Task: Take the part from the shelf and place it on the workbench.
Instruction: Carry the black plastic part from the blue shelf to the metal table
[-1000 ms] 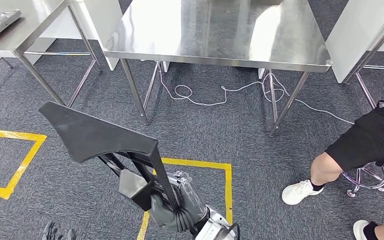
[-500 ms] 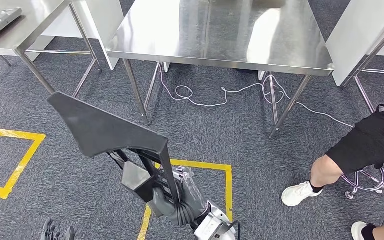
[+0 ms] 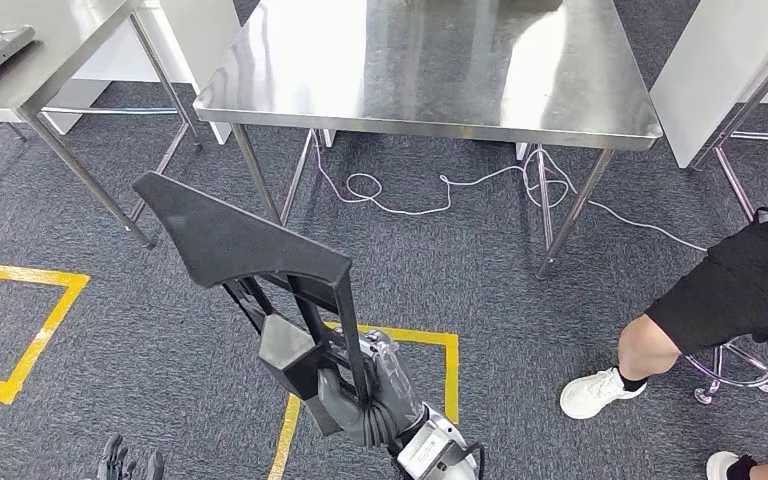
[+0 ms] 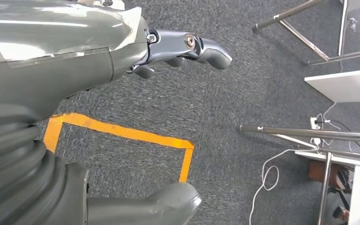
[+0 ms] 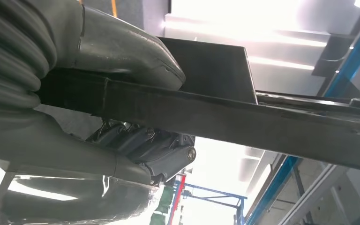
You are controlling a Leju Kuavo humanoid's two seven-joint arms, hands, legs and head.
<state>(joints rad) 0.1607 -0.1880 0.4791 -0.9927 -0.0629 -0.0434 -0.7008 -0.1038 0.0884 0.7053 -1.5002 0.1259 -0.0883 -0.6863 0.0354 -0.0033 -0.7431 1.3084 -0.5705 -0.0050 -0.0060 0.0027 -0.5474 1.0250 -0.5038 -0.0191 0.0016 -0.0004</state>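
matte black angular part (image 3: 240,250) gripped by right hand (image 3: 365,395).

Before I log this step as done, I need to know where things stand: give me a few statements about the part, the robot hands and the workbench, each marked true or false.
1. The right robot hand grips the black part by its frame. True.
2. The part already lies on the steel workbench. False: it is held up over the carpet, short of the bench.
3. The left robot hand holds nothing. True.
4. A seated person is to the robot's left. False: the person sits on the right.
5. A white cable lies on the floor under the workbench. True.
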